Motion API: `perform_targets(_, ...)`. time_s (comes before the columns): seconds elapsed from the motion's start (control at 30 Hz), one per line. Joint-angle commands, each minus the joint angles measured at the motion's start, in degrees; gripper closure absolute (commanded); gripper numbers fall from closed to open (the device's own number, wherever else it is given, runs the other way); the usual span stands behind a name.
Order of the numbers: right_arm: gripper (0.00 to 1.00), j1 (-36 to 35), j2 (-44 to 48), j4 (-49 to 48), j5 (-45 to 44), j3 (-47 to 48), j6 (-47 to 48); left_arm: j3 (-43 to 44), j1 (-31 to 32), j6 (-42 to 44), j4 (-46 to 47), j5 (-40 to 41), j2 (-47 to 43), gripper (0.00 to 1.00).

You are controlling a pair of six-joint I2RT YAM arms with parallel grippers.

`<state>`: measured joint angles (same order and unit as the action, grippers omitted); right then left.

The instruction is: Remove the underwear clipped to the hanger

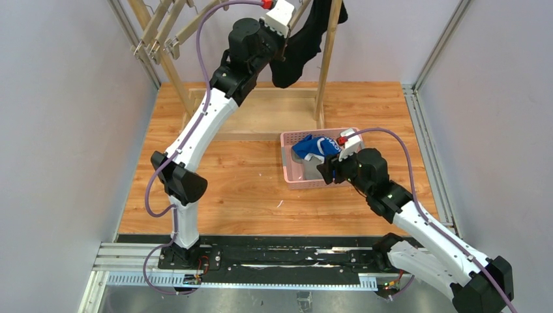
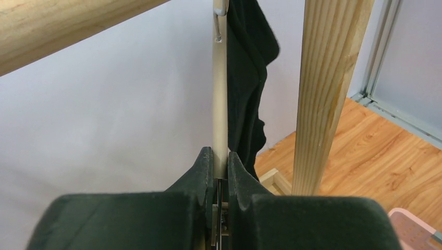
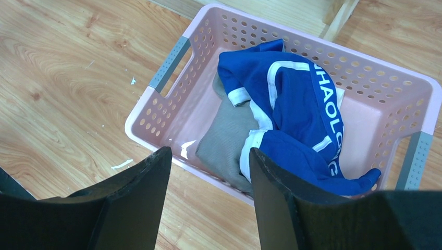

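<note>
The left tool [image 2: 220,156] pinches a thin wooden hanger [image 2: 220,104], black briefs [image 2: 247,78] hanging just beside at 1 o'clock. The right tool [image 3: 208,156] stands spread over the basket [image 3: 169,67], blue briefs [image 3: 292,104] and grey briefs [image 3: 224,140] inside at 1 o'clock.

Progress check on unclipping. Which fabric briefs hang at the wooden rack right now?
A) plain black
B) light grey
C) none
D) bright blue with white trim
A: the plain black fabric briefs hang beside the wooden rack, while the bright blue white-trimmed briefs and the light grey briefs lie in the pink perforated plastic basket.
</note>
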<state>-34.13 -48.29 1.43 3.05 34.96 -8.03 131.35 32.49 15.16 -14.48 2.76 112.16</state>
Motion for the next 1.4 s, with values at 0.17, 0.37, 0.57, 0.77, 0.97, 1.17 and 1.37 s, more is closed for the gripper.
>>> perform_targets(0.17, 0.42, -1.14, 0.73, -2.03, 0.29, -1.1, -1.17, -4.07, 0.47, 1.73, 6.63, 3.38, -5.86, 1.0)
perform_targets(0.37, 0.42, -1.28, 0.83, -2.86, 0.68, -2.11, -1.85, -5.81, 0.47, 3.41, 9.95, 6.52, -8.8, 1.0)
perform_targets(0.57, 0.42, -1.38, 0.96, -2.82, 0.47, -2.66, -2.07, -8.08, 0.47, 5.13, 10.02, 7.95, -11.44, 1.0)
perform_targets(0.77, 0.42, -1.4, 0.92, -3.05, 1.02, -2.6, -2.12, -15.79, 0.47, 5.71, 10.85, 8.45, -15.55, 1.0)
perform_targets(0.97, 0.42, -1.38, 0.92, -3.19, 1.15, -3.22, -2.59, -23.39, 0.47, 6.98, 10.22, 9.59, -19.28, 1.0)
perform_targets(1.17, 0.41, -1.38, 0.17, -2.87, -0.77, -1.69, -1.16, -34.8, 0.47, 7.52, 10.54, 10.27, -26.05, 1.0)
perform_targets(1.37, 0.31, -1.38, -5.3, -2.56, -6.38, 3.47, 0.44, -45.43, 0.47, 5.77, 4.5, 14.47, -35.43, 1.0)
